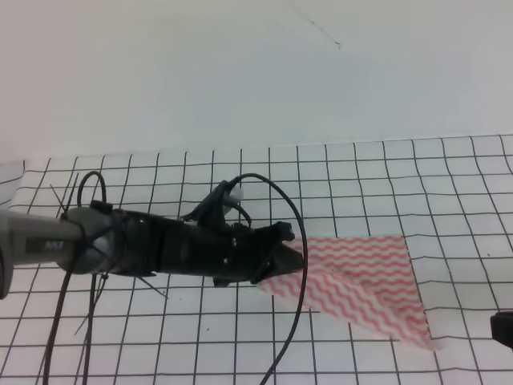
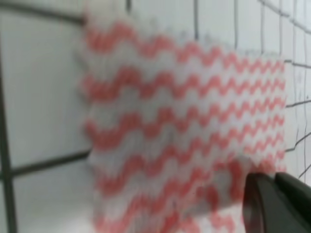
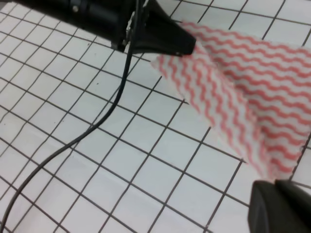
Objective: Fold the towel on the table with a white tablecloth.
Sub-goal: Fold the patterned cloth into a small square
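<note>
Left gripper point(image 1: 295, 255), mid-frame, pinching towel point(image 1: 361, 281) by its left edge, cloth partly folded over on gridded white tablecloth point(image 1: 361, 172); right gripper point(image 3: 282, 206), lower right, state unclear.

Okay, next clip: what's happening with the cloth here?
The left pincer is clamped on the left edge of the thin red-and-white wavy-striped towel, lifting it over itself above the white grid-printed tablecloth. The towel is partly folded. The right pincer sits apart at the right edge, holding nothing visible.
</note>
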Tool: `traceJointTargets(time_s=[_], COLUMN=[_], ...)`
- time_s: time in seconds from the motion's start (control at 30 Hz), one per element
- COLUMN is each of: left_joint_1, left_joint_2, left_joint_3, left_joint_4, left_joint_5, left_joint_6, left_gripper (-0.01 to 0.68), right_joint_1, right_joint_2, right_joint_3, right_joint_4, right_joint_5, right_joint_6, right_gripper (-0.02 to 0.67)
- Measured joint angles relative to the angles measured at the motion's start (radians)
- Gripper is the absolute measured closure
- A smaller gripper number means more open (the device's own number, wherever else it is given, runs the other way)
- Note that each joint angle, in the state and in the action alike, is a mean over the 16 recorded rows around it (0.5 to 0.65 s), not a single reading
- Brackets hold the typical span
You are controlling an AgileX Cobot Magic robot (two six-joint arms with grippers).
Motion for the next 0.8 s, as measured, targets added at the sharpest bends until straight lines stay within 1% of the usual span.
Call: traceJointTargets(time_s=[0.17, 0.5, 0.8], left_joint_1=[0.019, 0.067, 0.080], left_joint_2=[0.004, 0.007, 0.025], left_joint_3=[-0.025, -0.034, -0.037], left_joint_4=[-0.029, -0.029, 0.006], left_joint_5=[-0.004, -0.035, -0.030], left_joint_6=[-0.001, 0.003, 0.029], left_gripper=[0.672, 0.672, 0.664], right_joint_1=[0.000, 0.000, 0.000], right_joint_2=[0.000, 0.000, 0.000], right_joint_3=[0.000, 0.000, 0.000], right_joint_4=[0.000, -0.003, -0.004], right_joint_5=[0.001, 0.001, 0.001], right_joint_6=[0.000, 0.000, -0.001], right_gripper=[0.641, 0.641, 0.641])
